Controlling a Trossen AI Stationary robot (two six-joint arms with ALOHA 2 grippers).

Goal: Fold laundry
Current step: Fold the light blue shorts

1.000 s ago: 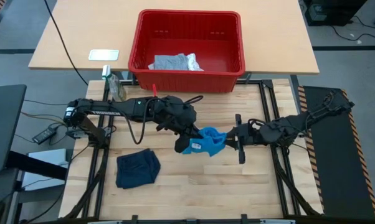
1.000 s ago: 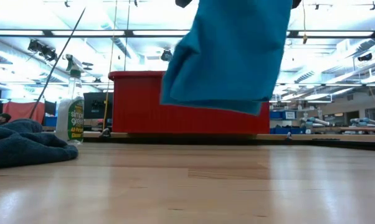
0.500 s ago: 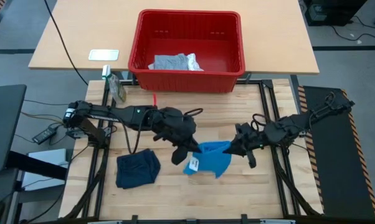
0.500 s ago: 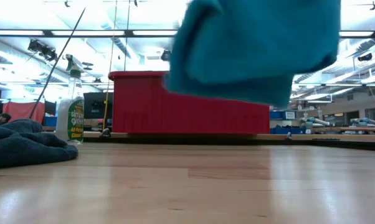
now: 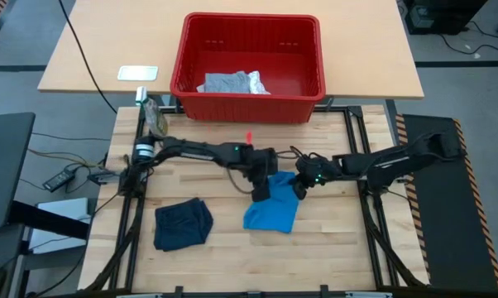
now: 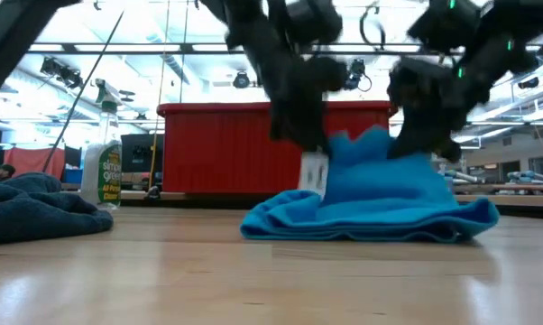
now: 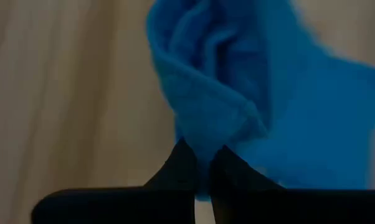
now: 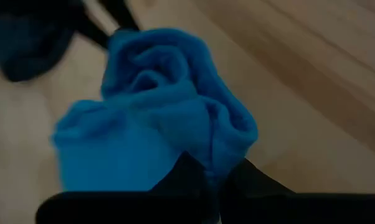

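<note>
Centrally, the wooden table (image 5: 332, 248) is seen filling the lower half of the high view, with a second tabletop (image 5: 100, 50) across the upper part of the frame. A red basket (image 5: 249, 103) is set at the upper centre, and a light grey garment (image 5: 232, 83) is seen lying crumpled inside it. The bright blue garment (image 5: 271, 212) is laid on the wood just below the frame's centre; its long axis runs from the upper right down to the lower left, and its upper edge is lifted and bunched between the two grippers. In the low view the bright blue garment (image 6: 380, 212) is seen resting on the table in a flat heap, its long side running across the frame, with a white tag (image 6: 313, 171) hanging at its raised left edge. The dark navy garment (image 5: 183, 225) is placed in the lower left of the high view, well apart from the blue one, roughly square and flat. The left gripper (image 5: 260, 189) is pressed together on the upper left corner of the blue cloth, as is shown in the left wrist view, where the fingers (image 7: 182, 171) pinch a fold. The right gripper (image 5: 301, 185) is likewise pinched onto the upper right corner. A spray bottle (image 5: 154, 116) is seen at the table's upper left edge.
</note>
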